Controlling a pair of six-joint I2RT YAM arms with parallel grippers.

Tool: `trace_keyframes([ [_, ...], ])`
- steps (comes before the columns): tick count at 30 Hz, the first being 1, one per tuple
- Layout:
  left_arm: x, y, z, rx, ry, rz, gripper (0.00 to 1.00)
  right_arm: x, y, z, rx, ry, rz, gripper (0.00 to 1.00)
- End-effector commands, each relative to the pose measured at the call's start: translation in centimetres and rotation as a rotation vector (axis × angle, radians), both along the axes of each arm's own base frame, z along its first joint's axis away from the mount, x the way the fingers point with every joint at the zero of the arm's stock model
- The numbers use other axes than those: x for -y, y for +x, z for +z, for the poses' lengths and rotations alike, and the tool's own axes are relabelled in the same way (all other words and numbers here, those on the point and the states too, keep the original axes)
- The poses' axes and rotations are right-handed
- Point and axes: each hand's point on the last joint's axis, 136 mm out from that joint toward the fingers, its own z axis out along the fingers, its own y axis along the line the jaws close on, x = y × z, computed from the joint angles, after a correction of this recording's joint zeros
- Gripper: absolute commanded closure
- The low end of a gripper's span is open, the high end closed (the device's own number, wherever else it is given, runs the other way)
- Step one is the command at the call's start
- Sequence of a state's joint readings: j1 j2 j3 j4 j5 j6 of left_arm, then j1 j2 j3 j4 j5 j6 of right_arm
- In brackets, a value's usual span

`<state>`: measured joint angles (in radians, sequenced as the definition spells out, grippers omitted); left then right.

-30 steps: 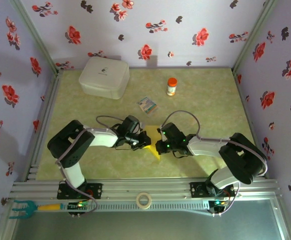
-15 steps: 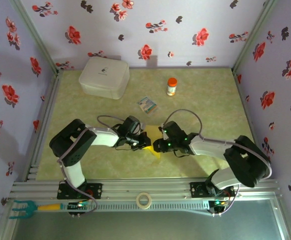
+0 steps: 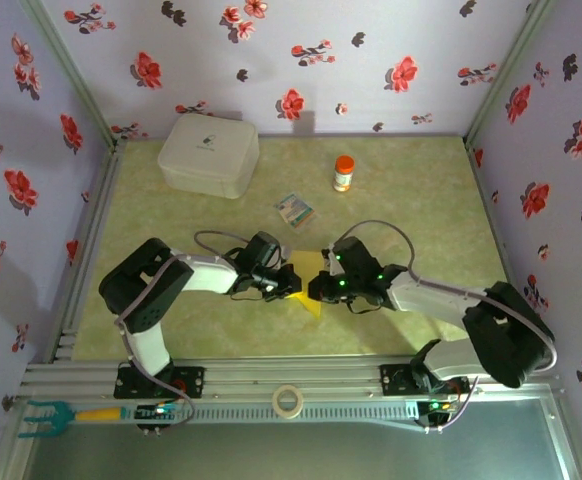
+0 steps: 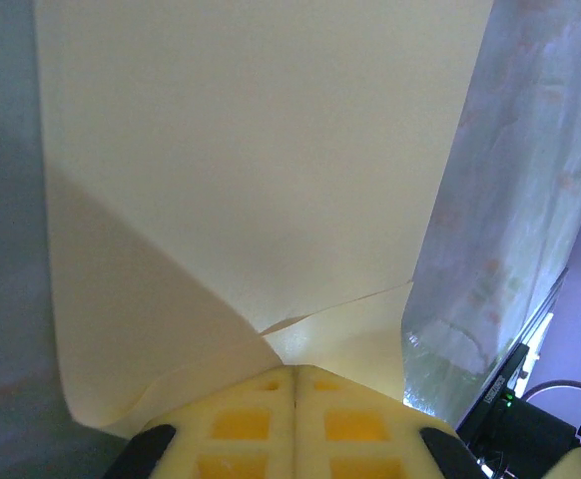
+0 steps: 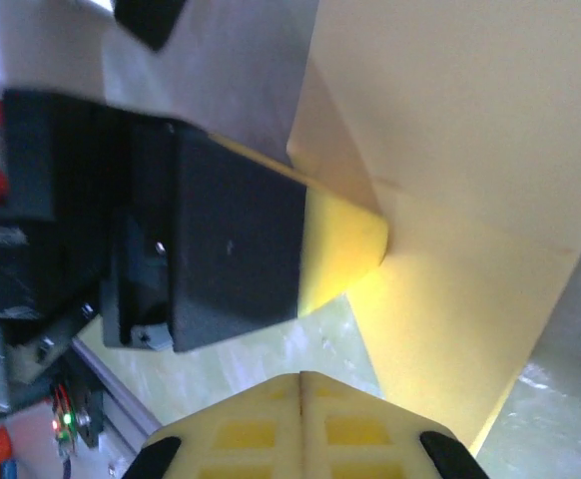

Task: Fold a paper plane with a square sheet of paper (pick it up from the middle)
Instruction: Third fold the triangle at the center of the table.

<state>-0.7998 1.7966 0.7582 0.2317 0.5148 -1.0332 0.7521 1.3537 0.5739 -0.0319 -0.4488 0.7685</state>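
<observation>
Between your two arms, on the near half of the table (image 3: 421,200), lies the square sheet of paper (image 3: 309,300), already partly folded, with one yellow point aimed toward the arm bases. Your left gripper (image 3: 289,284) sits at its left edge and your right gripper (image 3: 318,288) at its right edge, so the sheet's fold line runs roughly left to right between them and neither arm is clearly the nearer. On the left wrist camera the left gripper (image 4: 295,374) has its jaws pressed together, with the paper (image 4: 251,180) spreading away ahead of their tips and a diagonal fold ending there. On the right wrist camera the right gripper (image 5: 301,379) is likewise closed, the paper (image 5: 470,150) lying ahead and to its right. You cannot tell whether either gripper has paper caught between its jaws. I judge that the next crease depends on the left tips pinning the sheet while the right works from the opposite side.
</observation>
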Motion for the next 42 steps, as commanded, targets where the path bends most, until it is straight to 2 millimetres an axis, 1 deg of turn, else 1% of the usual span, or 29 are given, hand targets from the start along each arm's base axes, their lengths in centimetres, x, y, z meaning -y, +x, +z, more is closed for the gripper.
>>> trace_keyframes([
  [1,-1.4,-1.0,-2.8,-0.041,0.096,-0.007,1.00,-1.2,-1.4,-0.4,-0.059,0.012,0.050,0.96],
  [6,-1.3,-1.1,-2.8,-0.042,0.096,-0.008,1.00,-2.0,-1.6,-1.8,-0.073,-0.061,0.090,0.98],
  [9,-1.4,-1.0,-2.8,-0.043,0.097,-0.006,1.00,-2.0,-1.3,-2.7,-0.078,-0.100,0.092,0.97],
  [14,-1.4,-1.0,-2.8,-0.042,0.098,-0.008,1.00,-1.7,-1.3,-3.8,-0.093,-0.141,0.097,0.97],
  [17,-1.4,-1.1,-2.9,-0.044,0.099,-0.009,1.00,-0.9,-1.7,-4.9,-0.112,-0.181,0.096,0.96],
  [20,-1.4,-1.1,-2.9,-0.045,0.100,-0.009,1.00,-0.2,-2.1,-5.6,-0.121,-0.208,0.098,0.96],
  [30,-1.7,-1.2,-3.5,-0.060,0.116,-0.007,1.00,0.7,-3.0,-6.1,-0.138,-0.182,0.073,0.94],
  [34,-1.8,-1.2,-3.7,-0.067,0.121,-0.003,1.00,0.9,-3.1,-6.0,-0.142,-0.155,0.057,0.93],
  [42,-2.0,-1.3,-3.8,-0.073,0.124,0.001,1.00,1.3,-3.9,-5.7,-0.165,-0.083,0.024,0.92],
])
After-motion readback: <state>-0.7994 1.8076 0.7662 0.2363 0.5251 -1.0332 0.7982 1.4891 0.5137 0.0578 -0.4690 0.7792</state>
